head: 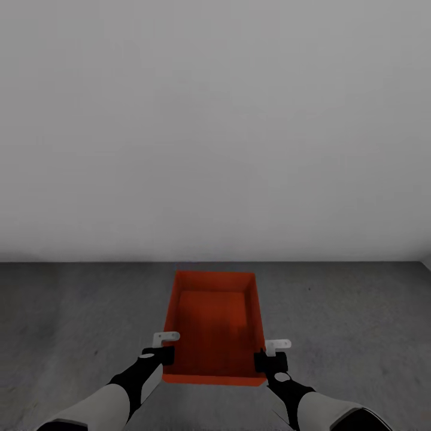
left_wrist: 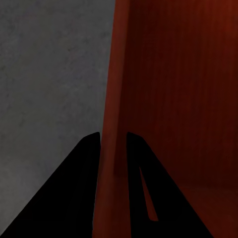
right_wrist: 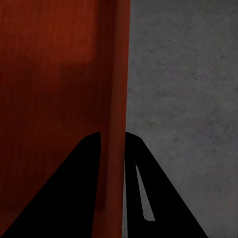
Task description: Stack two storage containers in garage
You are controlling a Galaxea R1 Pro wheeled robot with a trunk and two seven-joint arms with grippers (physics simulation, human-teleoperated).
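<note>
Both pincers (head: 170, 346) (head: 269, 353) clamp the container's (head: 215, 323) side walls above floor (head: 72, 323).

Head camera looks down over container (head: 215, 323); wrist cameras hug its side walls.

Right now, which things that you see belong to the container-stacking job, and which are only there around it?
Belong to the job:
- storage container, orange-red, each side wall pinched between jaws
- left gripper and right gripper, holding it
- concrete floor, where it goes

Only around:
- pale grey wall
</note>
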